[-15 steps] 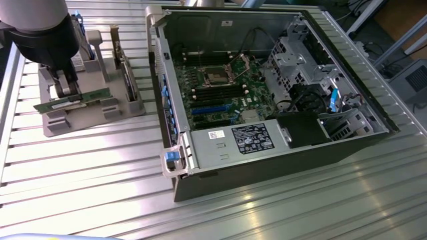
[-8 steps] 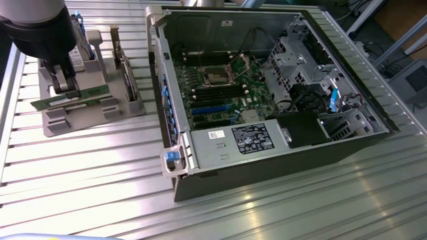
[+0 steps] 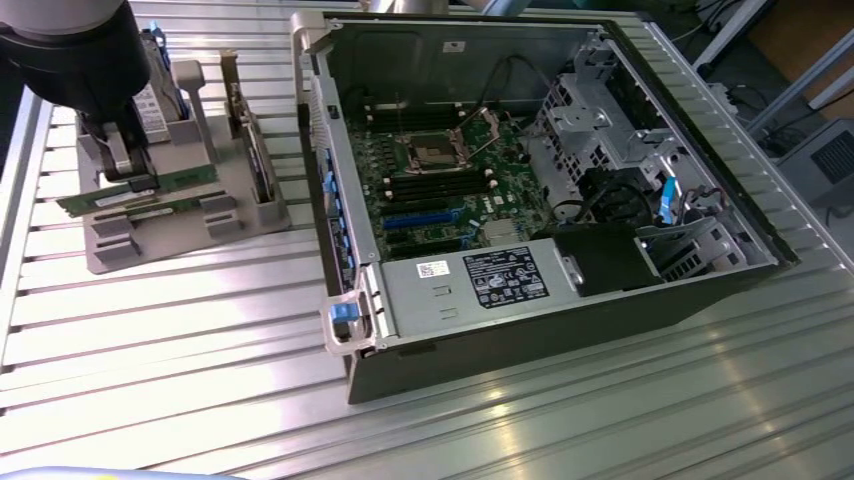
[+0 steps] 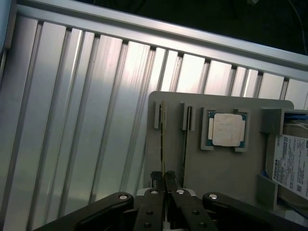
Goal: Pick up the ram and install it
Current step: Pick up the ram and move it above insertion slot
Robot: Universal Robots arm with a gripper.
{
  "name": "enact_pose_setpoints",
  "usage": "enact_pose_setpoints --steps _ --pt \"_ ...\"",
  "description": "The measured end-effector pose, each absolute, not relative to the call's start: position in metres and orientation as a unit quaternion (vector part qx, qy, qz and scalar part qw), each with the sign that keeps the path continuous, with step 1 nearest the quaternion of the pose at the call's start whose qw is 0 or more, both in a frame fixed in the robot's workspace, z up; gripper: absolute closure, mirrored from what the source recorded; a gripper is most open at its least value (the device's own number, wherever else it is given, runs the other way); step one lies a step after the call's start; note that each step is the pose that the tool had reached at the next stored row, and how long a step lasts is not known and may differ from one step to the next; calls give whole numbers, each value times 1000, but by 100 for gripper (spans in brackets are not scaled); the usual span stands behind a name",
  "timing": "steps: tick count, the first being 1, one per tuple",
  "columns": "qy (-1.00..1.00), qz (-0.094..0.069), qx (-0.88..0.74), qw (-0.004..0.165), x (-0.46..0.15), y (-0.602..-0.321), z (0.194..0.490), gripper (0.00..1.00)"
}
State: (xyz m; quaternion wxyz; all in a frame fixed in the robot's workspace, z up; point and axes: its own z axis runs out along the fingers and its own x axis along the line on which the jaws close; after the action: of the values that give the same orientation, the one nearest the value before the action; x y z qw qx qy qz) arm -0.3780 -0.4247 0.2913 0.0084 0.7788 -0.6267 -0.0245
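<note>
One green ram stick stands on edge in a grey holder [image 4: 216, 168], and my gripper holds another above it. In the wrist view my gripper [image 4: 163, 179] has its black fingers [image 4: 155, 182] pressed together on the thin edge of the ram [image 4: 162, 144] nearest the holder's rim. The second stick [image 4: 185, 139] runs alongside it, apart from the fingers. In the exterior view the gripper [image 3: 127, 170] holds one stick raised at the left, and only the other still sits in the holder [image 3: 174, 235]. The motherboard's memory slots [image 3: 434, 185] lie inside the open computer case [image 3: 534, 180].
A square silver processor [image 4: 227, 129] and a labelled hard drive [image 4: 291, 163] rest in the same holder beyond the second stick. The computer case's tall wall [image 3: 320, 150] stands between holder and motherboard. Ribbed aluminium table [image 3: 160, 330] stretches in front.
</note>
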Motion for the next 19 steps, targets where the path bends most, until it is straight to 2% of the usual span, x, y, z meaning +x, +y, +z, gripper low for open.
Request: enact_pose_setpoints --steps 19 --pt "-627 -25 779 8 -378 -425 308 87"
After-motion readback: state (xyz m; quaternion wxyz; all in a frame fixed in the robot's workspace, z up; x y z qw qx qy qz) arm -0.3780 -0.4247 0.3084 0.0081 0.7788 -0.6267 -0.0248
